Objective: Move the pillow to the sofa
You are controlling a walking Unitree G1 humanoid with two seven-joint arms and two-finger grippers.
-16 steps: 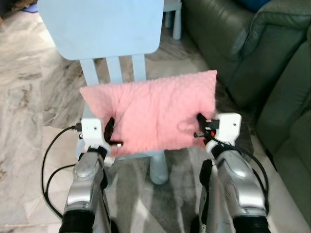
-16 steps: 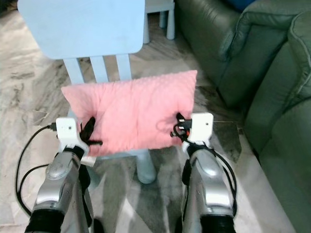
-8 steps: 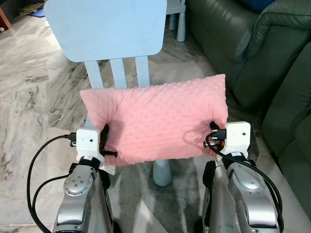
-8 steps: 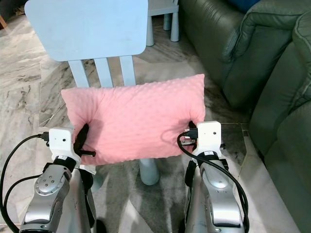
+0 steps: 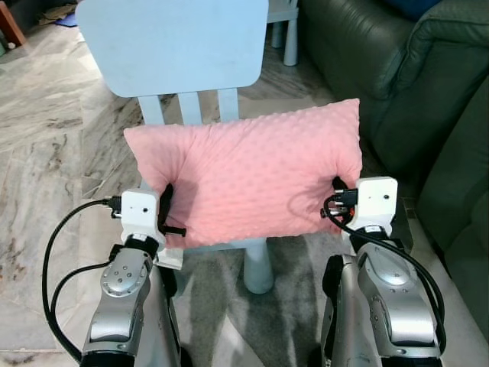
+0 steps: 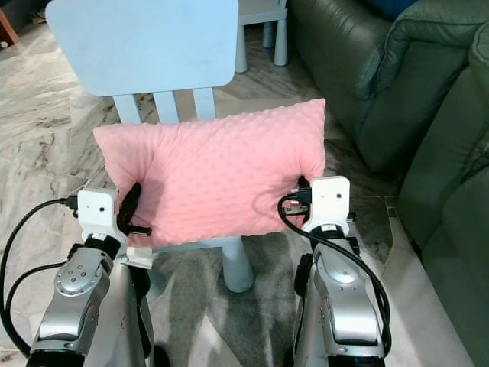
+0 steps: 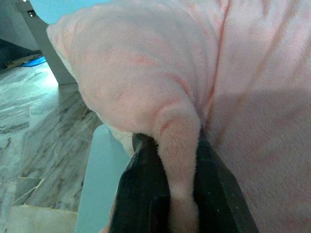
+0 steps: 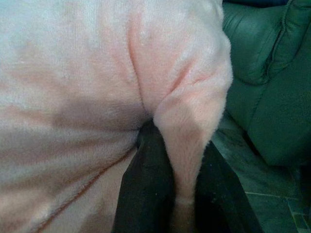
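We are holding the pink pillow point(image 5: 248, 180) up in front of us, one gripper at each end. Our left gripper point(image 5: 166, 214) is pinching the pillow's left near corner, and the left wrist view is showing a fold of pink fabric squeezed between the two black fingers point(image 7: 146, 194). Our right gripper point(image 5: 336, 200) is doing the same at the right near corner, with a ridge of fabric clamped between its fingers point(image 8: 146, 189). Both sets of jaws are narrow, closed on the pillow.

The pillow is hanging between the two grippers above the seat of the light blue chair point(image 5: 176, 46), with its far edge lying across the chair's back slats and its right end reaching toward the dark green sofa point(image 5: 397, 69). The front edge of the seat is peeking out just under the pillow's near edge, so we cannot tell whether the pillow is touching the seat there. The sofa is standing to our right, near the chair, and the pillow is not on it. The marble floor point(image 5: 46, 153) is spreading out to the left.

Compared with a second ago, the pillow is sitting higher against the chair back and its right end is reaching nearer the sofa. Since half a second ago little is changing: the pillow is tilting a touch more, right end up, and both grippers are keeping the same hold on the same corners. The whole scene is also shifting slightly, so our head is moving too.
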